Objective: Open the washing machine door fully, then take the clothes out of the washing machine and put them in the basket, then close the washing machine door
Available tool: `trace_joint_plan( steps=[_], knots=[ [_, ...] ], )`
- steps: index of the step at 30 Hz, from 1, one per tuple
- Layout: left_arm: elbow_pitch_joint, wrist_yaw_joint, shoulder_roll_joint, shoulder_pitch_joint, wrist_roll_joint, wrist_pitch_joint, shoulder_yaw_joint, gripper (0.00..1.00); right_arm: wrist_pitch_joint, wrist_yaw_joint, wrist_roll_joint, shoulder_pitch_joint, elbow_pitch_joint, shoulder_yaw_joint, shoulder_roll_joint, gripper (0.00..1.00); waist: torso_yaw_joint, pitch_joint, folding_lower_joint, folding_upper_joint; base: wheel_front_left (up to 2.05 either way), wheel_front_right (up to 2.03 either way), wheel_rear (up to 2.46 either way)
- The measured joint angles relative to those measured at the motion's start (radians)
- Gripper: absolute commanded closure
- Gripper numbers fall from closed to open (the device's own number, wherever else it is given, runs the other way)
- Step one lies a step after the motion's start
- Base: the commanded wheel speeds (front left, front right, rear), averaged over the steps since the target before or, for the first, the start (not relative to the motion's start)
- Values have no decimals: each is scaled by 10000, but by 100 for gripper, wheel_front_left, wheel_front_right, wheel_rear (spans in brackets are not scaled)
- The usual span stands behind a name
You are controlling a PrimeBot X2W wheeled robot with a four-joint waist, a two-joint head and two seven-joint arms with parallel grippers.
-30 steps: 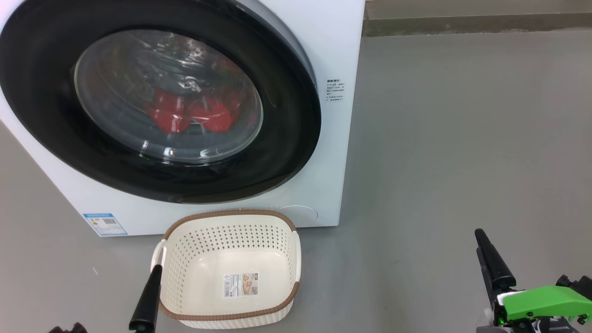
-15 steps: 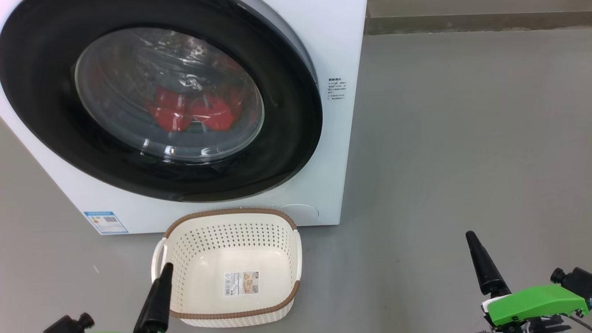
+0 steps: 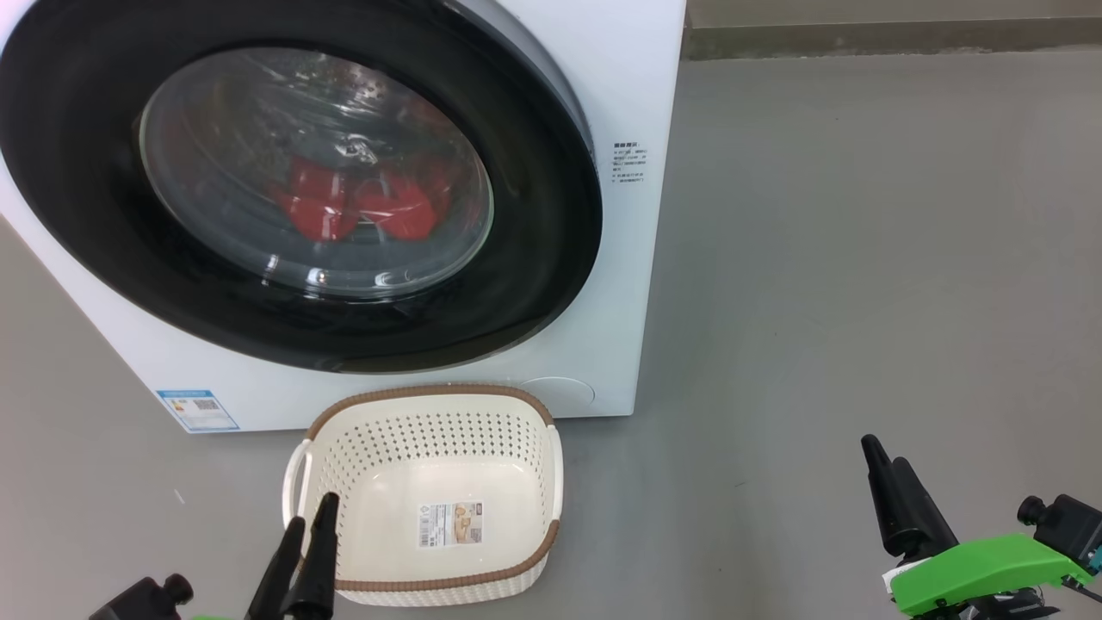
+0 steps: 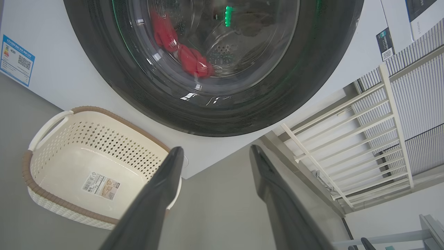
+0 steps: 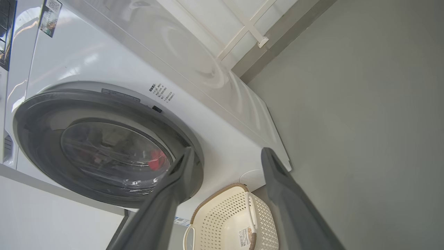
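Note:
The white washing machine (image 3: 641,284) stands at the upper left. Its door (image 3: 534,284), black-rimmed with a glass bowl, stands slightly ajar from the front. Through the glass I see the red clothes (image 3: 362,207) in the drum. The empty cream basket (image 3: 430,392) sits on the floor just in front of the machine. My left gripper (image 3: 312,510) hovers open over the basket's near left corner. My right gripper (image 3: 885,452) is open above bare floor, far to the right. The left wrist view shows the left gripper (image 4: 215,148), door (image 4: 277,86), clothes (image 4: 194,62) and basket (image 4: 26,166). The right wrist view shows the right gripper (image 5: 228,149), door (image 5: 41,139) and basket (image 5: 215,196).
Grey floor (image 3: 861,258) spreads wide to the machine's right, ending at a wall base strip (image 3: 861,39). A white railed frame (image 4: 364,139) stands beyond the machine's side. A blue label (image 3: 196,410) marks the machine's lower left front.
The left gripper has turned over the basket's corner, both fingers now showing. The right gripper has drifted slightly left and lower. The head camera has shifted a little.

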Motion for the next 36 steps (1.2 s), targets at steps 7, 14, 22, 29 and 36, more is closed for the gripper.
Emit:
trace_joint_plan(
  steps=[7,14,22,29,36],
  knots=[
    [-140,71,98,17,846,-180,-146,0,-173,0,-782,144,-10,59,-4,0,-13,16,0,0,0,0,0],
    [-288,144,163,107,1655,-357,-291,0,-395,0,-1475,144,-107,201,-19,0,-28,26,0,0,0,0,0],
    [-458,161,221,204,2654,-619,-382,0,-616,0,-2291,163,-221,255,-38,0,-38,14,0,0,0,0,0],
    [-637,222,257,249,3595,-834,-449,0,-844,0,-3053,354,-339,288,-42,0,-26,51,-1,0,0,0,0],
    [-798,222,272,333,4504,-1045,-472,0,-1055,2,-3764,354,-476,299,-50,0,4,108,0,0,0,0,0]
  ],
)
